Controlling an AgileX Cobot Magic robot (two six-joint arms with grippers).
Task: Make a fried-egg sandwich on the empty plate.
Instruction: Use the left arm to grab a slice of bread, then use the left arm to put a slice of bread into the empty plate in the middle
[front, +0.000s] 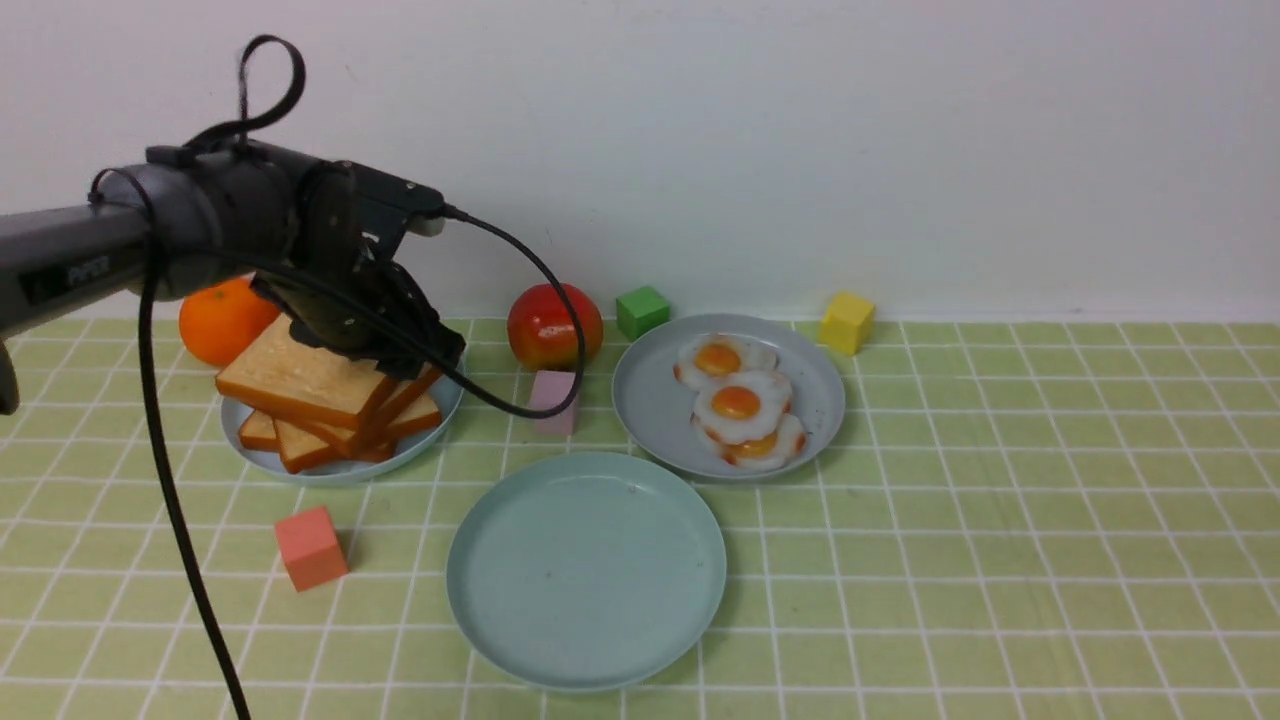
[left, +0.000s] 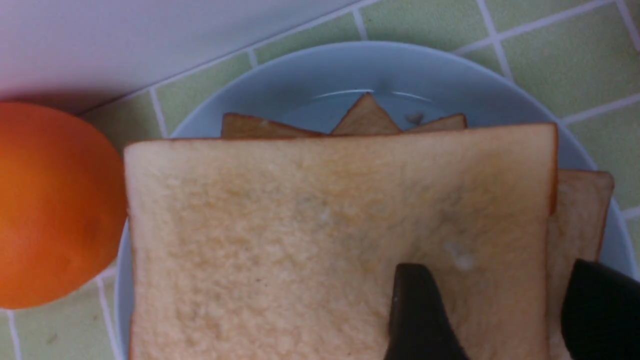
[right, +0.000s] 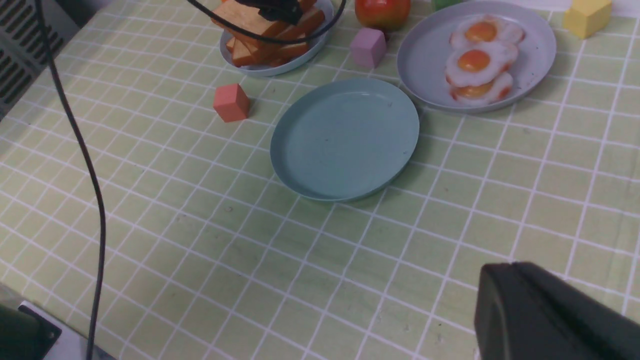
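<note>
Your left tool (left: 495, 272) spread astride the top toast (left: 325, 225) edge, empty plate (front: 585, 570) on green desk (front: 1000, 560) rightward; right tool (right: 535, 305) pressed together.

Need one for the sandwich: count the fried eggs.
3, all on the right grey plate: far egg, middle egg, near egg partly under the middle one. Another beneath cannot be ruled out.

Robot lab tabletop, green checked tablecloth (front: 1000, 520), plain white wall (front: 800, 150), plastic fried eggs (front: 738, 402), coloured blocks (front: 310, 547)
</note>
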